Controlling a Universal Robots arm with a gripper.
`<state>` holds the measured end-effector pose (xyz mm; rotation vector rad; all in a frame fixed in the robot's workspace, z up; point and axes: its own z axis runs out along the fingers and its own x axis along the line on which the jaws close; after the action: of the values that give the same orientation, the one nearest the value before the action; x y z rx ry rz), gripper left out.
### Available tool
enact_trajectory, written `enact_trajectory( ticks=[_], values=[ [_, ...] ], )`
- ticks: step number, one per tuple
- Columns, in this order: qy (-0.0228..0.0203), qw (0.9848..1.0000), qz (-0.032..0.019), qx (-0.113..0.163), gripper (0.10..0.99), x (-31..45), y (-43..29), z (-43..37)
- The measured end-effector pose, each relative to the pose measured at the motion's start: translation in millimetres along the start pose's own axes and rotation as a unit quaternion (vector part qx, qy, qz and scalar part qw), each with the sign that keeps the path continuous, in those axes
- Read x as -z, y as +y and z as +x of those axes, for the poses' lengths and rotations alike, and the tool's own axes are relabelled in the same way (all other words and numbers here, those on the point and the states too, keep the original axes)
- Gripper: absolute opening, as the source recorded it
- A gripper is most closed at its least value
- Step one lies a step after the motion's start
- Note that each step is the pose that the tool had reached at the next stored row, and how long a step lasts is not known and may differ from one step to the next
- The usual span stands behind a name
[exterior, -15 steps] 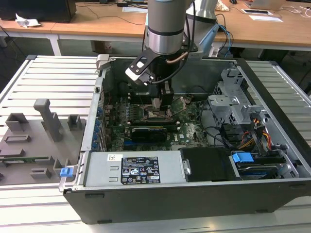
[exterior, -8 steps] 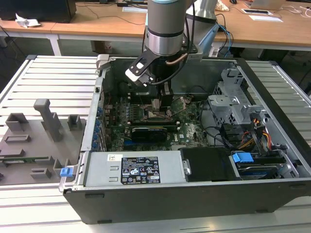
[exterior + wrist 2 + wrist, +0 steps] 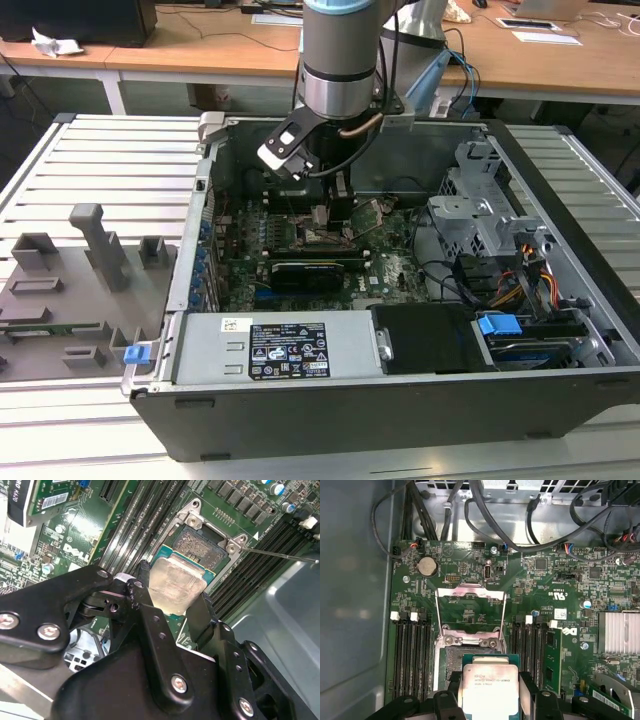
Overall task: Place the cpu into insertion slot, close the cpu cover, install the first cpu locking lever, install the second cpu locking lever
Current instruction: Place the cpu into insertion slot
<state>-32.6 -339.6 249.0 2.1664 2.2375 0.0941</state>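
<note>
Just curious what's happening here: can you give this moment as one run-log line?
gripper: shut on cpu | cpu: held near insertion slot, not seated | cpu cover: open

Slatted metal table [image 3: 110, 150] carries open computer case [image 3: 350, 420], grey fixture tray [image 3: 60, 300] beside.

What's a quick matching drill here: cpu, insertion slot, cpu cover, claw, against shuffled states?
Things:
1. cpu
2. insertion slot
3. cpu cover
4. claw

States:
A. flipped up, open
B. shut on the chip
C. empty, dark centre exposed
D. pale metal face up, gripped, not seated

Pairs: 1-D, 2-C, 3-A, 4-B
</note>
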Motion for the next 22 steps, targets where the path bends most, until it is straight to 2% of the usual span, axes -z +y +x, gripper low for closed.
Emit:
enact_trajectory(
  ticks=[22],
  values=[
    [0.0, 1.0, 0.0, 0.0, 0.537, -4.2, -0.2, 1.5]
  ],
)
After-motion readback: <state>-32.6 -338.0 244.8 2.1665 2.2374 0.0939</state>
